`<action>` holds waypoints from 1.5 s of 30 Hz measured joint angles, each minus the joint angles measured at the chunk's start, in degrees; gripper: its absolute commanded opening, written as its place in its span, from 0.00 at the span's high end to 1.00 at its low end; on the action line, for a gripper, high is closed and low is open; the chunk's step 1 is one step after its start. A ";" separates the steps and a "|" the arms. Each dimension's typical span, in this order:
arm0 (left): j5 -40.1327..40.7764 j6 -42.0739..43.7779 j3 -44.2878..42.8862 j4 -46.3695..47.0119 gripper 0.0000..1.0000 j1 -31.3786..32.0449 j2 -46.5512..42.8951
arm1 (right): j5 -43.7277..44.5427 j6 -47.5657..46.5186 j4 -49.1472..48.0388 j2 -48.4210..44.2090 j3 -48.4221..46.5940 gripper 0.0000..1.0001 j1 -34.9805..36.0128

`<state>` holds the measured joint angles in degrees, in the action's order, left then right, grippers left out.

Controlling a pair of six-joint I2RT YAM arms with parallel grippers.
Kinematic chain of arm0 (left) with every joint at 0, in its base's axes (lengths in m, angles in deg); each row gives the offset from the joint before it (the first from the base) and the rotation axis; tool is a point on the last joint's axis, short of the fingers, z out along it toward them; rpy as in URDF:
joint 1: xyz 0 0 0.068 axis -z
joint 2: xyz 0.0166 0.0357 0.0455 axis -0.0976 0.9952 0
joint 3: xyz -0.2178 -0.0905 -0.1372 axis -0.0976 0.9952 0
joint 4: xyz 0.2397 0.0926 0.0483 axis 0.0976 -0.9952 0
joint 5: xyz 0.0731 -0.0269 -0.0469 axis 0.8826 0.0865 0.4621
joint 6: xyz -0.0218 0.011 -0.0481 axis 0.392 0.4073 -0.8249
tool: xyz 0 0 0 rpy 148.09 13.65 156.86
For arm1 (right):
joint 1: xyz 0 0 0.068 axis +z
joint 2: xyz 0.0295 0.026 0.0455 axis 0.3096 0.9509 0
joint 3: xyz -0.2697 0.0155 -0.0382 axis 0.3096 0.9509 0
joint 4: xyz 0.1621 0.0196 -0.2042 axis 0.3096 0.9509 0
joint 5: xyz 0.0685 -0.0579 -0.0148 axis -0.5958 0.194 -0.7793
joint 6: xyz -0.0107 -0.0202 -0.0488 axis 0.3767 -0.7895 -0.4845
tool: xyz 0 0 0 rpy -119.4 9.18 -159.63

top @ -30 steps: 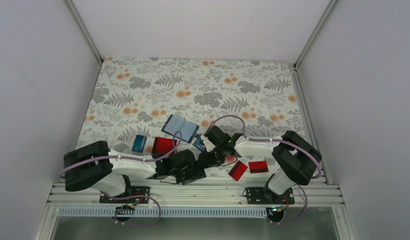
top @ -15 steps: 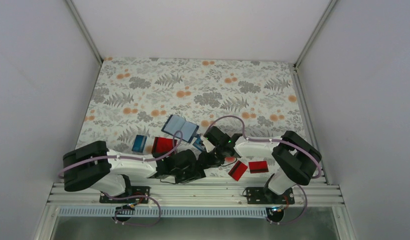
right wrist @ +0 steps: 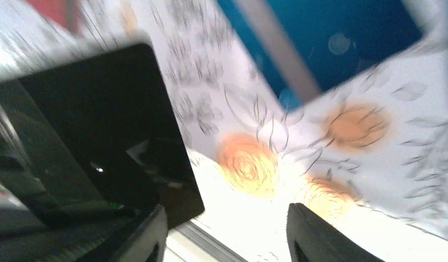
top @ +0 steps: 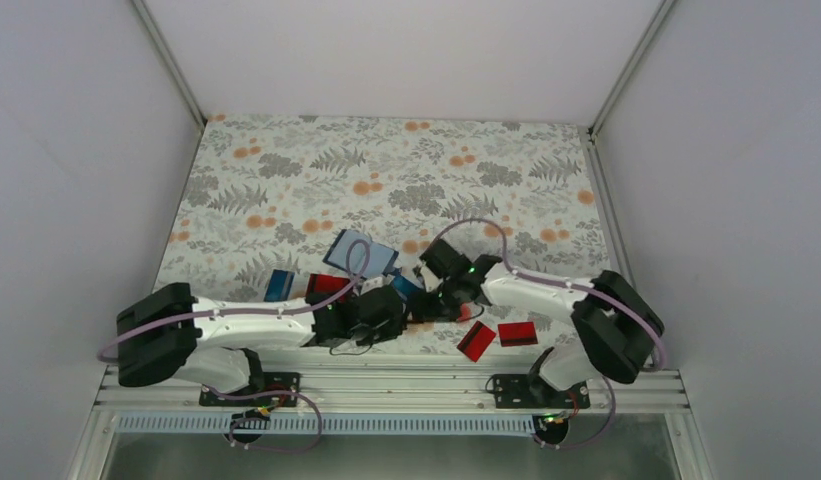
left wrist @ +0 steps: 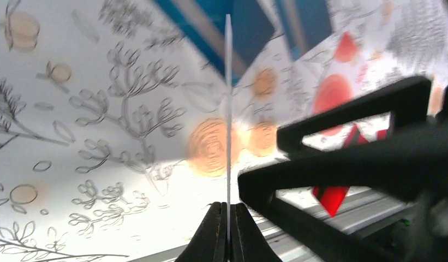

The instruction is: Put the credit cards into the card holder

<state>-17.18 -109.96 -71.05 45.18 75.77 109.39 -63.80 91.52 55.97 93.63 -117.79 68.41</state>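
My left gripper (left wrist: 228, 204) is shut on a credit card (left wrist: 228, 109), which stands edge-on straight up from the closed jaws. In the right wrist view the same card shows as a black rectangle (right wrist: 107, 120) beside my right gripper (right wrist: 226, 214), which stands open with nothing between its fingers. From above, the two grippers meet near the table's front, left gripper (top: 398, 312) and right gripper (top: 438, 304). The open navy card holder (top: 359, 254) lies just beyond them. Other credit cards lie flat: blue (top: 278, 286), red (top: 324, 287), blue (top: 406, 286), and two red (top: 476, 340) (top: 517, 333).
The floral tablecloth (top: 386, 180) stretches bare behind the holder. White walls close in both sides. A metal rail (top: 386, 380) runs along the near edge by the arm bases. My right gripper's black fingers (left wrist: 347, 158) crowd the left wrist view.
My left gripper has closed on the black card and reached further right. My right gripper has opened wider and let the card go, shifting slightly right.
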 measured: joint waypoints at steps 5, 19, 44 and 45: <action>2.64 4.83 -4.42 -3.80 0.98 -1.75 -3.74 | 0.11 -1.73 3.93 -5.68 -8.04 0.31 -8.44; -23.30 38.29 -13.77 -1.86 0.98 -32.72 -10.69 | -27.61 -2.78 -8.48 -3.93 -13.22 0.24 -25.77; -60.15 53.99 -27.87 -0.61 0.62 -46.51 -0.63 | -44.72 -1.42 -16.81 6.47 -35.95 0.96 -26.84; -60.19 54.18 -27.93 -0.72 0.52 -46.80 -0.44 | -44.81 -1.42 -16.61 6.54 -36.13 0.96 -26.84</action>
<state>-77.37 -55.78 -98.98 44.46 28.97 108.95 -108.61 90.10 39.35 100.16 -153.92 41.56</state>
